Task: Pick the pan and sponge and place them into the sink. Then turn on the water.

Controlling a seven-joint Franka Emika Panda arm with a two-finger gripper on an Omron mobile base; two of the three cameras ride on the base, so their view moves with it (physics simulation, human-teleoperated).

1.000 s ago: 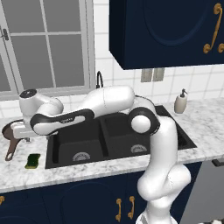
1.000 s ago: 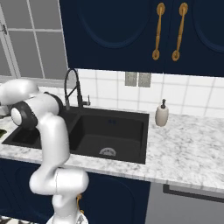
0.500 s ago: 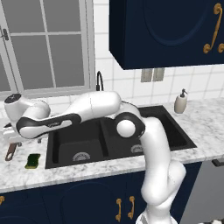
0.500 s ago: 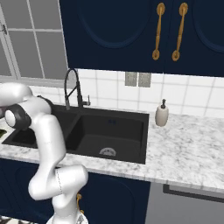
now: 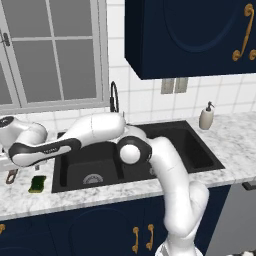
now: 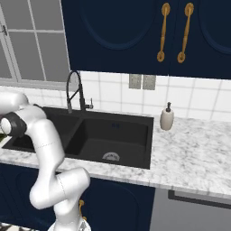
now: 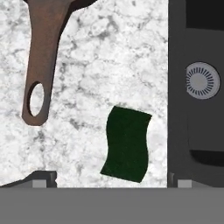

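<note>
Fingers stand wide apart, holding nothing, above the marble tabletop. Small rectangular sponge, dark green scrub side up, lies between them, long axis pointing away; long brown pan handle lies left, black sink right.

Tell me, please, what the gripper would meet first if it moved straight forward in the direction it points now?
Probably the sponge, green side up on the marble counter. It lies between the open gripper fingertips' line; the pan handle is off to one side. Depth is unclear.

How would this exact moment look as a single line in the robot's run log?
stage: reaching for items | gripper: open, empty, above sponge | pan: on counter | sink: holds neither item
</note>
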